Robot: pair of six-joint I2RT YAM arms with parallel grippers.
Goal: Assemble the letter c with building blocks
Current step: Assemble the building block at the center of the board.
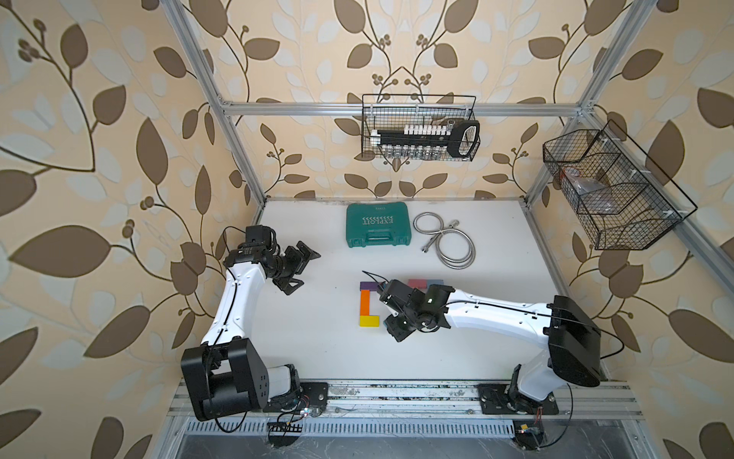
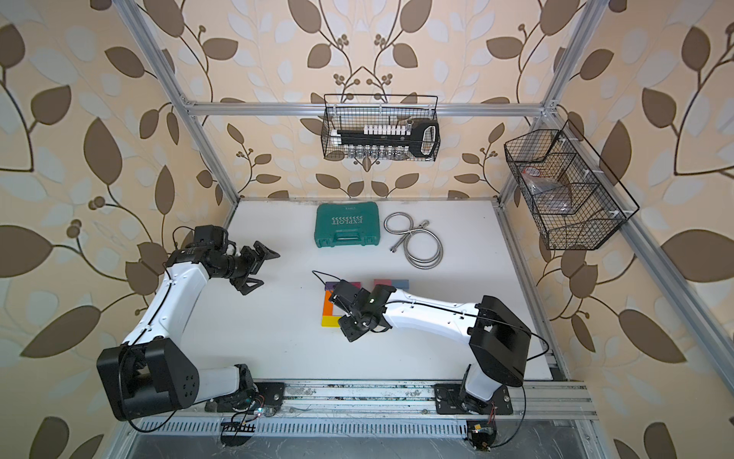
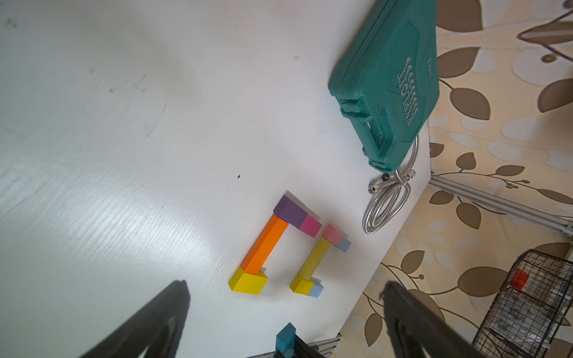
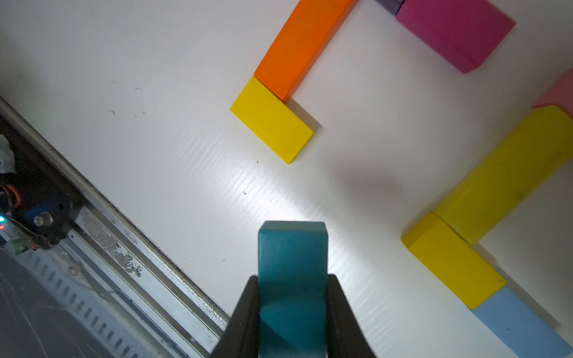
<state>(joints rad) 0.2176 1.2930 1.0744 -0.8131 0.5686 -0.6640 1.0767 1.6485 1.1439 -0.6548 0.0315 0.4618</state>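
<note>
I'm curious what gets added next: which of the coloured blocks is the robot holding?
The teal block, clamped in the right gripper. It is the only one held; the rest lie on the white table.

Light is bright, even and diffuse in both top views, falling from above, so the arms throw only faint, soft shadows on the white matte tabletop [image 1: 317, 357]. The wide-angle lens stretches and softens the beige leaf-patterned wallpaper [image 1: 59, 198] towards the picture edges. In both wrist views a streaky white glare lies on the tabletop. The small flat yellow block [image 4: 273, 119] casts a short, soft shadow. The teal rectangular block [image 4: 293, 263], close to the lens, looks slightly soft and partly shaded. The left gripper [image 3: 285, 285] shows only as two dark, blurred fingers [image 3: 148, 325].
</note>
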